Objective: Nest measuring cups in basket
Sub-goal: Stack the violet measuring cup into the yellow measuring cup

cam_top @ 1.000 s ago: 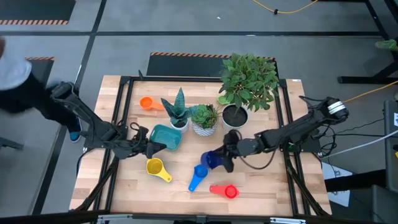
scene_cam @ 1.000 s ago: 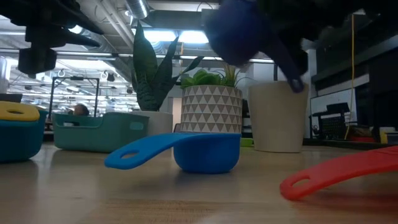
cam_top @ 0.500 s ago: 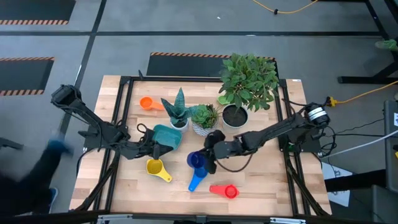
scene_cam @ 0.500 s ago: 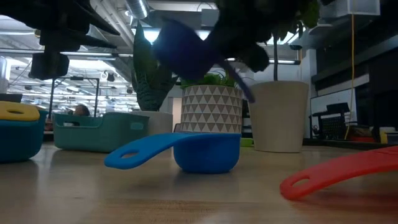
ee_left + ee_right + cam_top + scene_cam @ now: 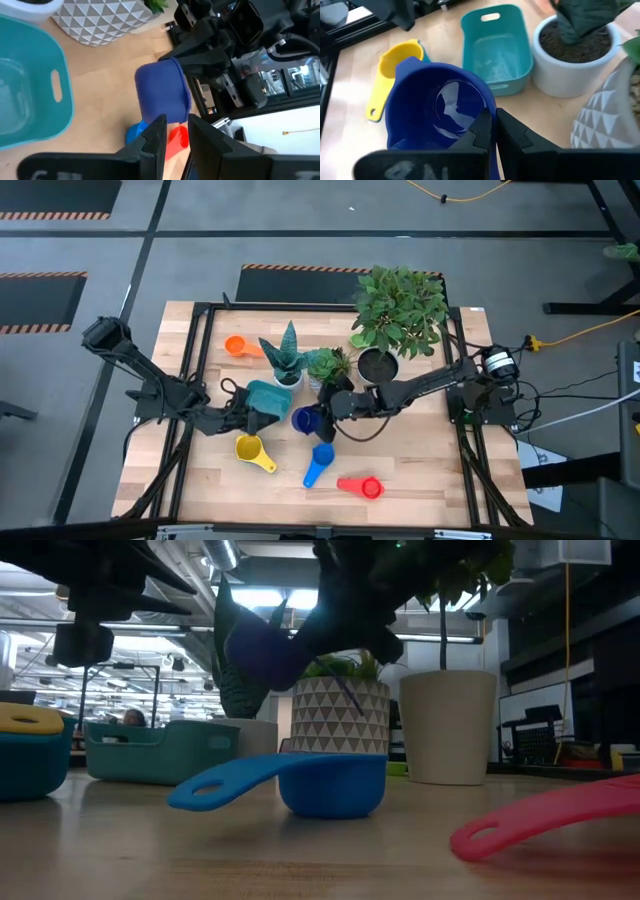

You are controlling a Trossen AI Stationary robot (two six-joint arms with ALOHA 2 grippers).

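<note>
The shallow teal-green plastic basket [image 5: 267,399], empty and rigid-looking, sat on the table just ahead of the right gripper [image 5: 322,417], whose jaws were pressed together on the rim and handle root of the round navy plastic measuring cup [image 5: 306,419], held aloft, mouth up, just short of the basket. The cup looked light, stiff and slick, best pinched there. The left gripper [image 5: 250,416] hung beside the basket's near corner, fingers slightly parted and empty.

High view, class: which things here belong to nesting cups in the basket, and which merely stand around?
Job: basket; navy cup in right end effector; yellow cup; blue cup; red cup; orange cup.
Bystanders: three potted plants.
</note>
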